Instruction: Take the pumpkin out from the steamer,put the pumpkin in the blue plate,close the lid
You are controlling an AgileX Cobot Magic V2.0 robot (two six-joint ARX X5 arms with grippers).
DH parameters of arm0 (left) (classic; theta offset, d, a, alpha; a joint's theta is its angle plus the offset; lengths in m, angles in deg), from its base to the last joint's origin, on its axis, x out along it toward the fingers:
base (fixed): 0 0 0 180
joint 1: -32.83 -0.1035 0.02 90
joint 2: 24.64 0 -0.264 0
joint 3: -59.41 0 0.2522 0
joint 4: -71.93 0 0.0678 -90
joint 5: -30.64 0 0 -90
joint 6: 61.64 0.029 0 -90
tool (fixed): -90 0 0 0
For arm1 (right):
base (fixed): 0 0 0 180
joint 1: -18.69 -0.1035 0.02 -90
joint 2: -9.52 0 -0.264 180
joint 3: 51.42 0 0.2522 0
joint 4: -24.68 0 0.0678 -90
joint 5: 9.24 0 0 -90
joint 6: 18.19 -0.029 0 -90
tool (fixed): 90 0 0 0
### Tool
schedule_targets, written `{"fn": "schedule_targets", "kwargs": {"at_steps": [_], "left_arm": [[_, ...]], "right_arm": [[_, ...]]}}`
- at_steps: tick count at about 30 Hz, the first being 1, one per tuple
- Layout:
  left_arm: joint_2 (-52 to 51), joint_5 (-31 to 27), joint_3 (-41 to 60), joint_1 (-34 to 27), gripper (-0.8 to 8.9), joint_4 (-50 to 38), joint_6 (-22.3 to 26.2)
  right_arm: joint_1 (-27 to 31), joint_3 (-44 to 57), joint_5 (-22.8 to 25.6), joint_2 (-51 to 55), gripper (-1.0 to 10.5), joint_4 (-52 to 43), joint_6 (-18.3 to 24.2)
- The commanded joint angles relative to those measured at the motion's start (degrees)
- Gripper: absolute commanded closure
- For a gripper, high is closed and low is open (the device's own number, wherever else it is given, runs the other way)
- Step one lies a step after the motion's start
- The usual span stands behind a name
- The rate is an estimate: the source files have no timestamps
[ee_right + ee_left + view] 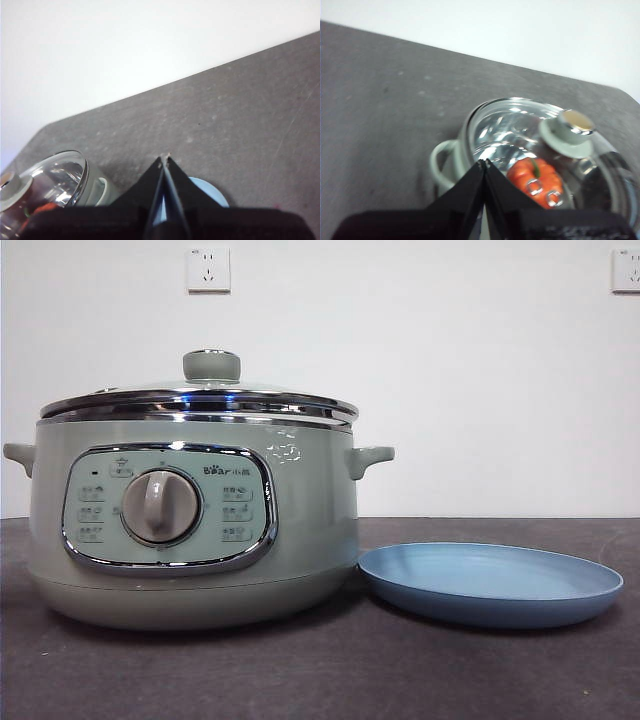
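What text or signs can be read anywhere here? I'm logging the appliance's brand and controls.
"Bear", followed by two small characters too blurred to read: on the control panel of the steamer, above the dial.
Button labels either side of the dial: too small to read.
Faint white mark on the steamer's body beside the panel: a drawing, unreadable.
Wall sockets: no readable text.

pumpkin (536,176) in lidded steamer (190,540); plate (490,583) beside.
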Motion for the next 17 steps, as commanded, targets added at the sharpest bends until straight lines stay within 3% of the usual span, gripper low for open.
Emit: {"fn": "schedule_targets", "kwargs": {"at_steps": [1,8,13,17], "left_arm": [[3.43,3.39,-3.78,-0.09,8.21,0.57,5.07],[12.07,11.54,-14.64,-0.09,8.17,7.19,6.99],[15.74,14.32,-18.95,0.17,8.14,9.22,8.35],[16.24,14.58,-19.71,0.66,7.84,9.05,8.31]], "right_arm": [[-0.04,-4.63,-0.35,-3.3,9.6,3.19,6.05],[-0.04,-15.32,-7.52,-12.74,9.6,11.43,13.86],[-0.04,-18.93,-10.58,-17.18,9.3,12.5,14.86],[-0.04,-19.69,-10.45,-18.84,7.1,12.46,14.84]]}}
